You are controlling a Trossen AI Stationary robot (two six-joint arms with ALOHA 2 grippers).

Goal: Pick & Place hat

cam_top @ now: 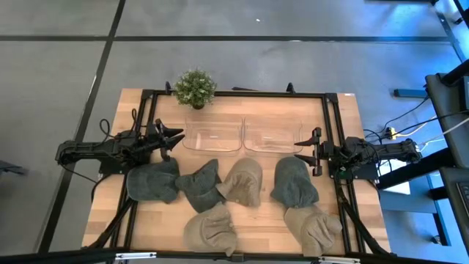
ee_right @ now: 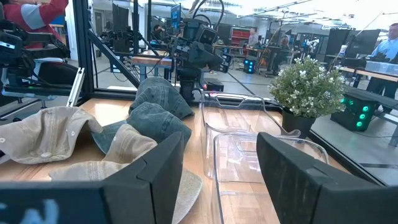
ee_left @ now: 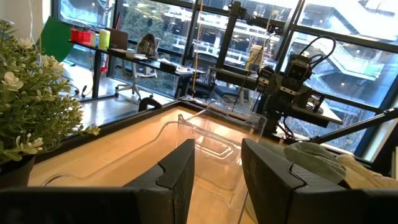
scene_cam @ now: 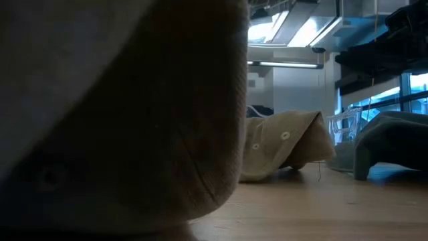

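Observation:
Several hats lie on the wooden table (cam_top: pixel 146 220): dark grey-green ones (cam_top: pixel 154 181) (cam_top: pixel 201 185) (cam_top: pixel 294 181) and beige ones (cam_top: pixel 244 181) (cam_top: pixel 211 229) (cam_top: pixel 314 226). A beige hat (scene_cam: pixel 134 107) fills the near left of the low view, another (scene_cam: pixel 281 144) rests brim-down behind it. My left gripper (cam_top: pixel 173 141) hovers open at the table's left, level, pointing right, above and beside a grey hat. My right gripper (cam_top: pixel 306 152) hovers open at the table's right, pointing left. In the wrist views the fingers (ee_left: pixel 214 177) (ee_right: pixel 217 171) hold nothing.
Two clear plastic bins (cam_top: pixel 212 136) (cam_top: pixel 272 136) stand side by side at the table's middle back, between the grippers. A small potted plant (cam_top: pixel 195 88) stands at the far edge. A black frame (cam_top: pixel 234 94) runs around the table. People show in the room beyond.

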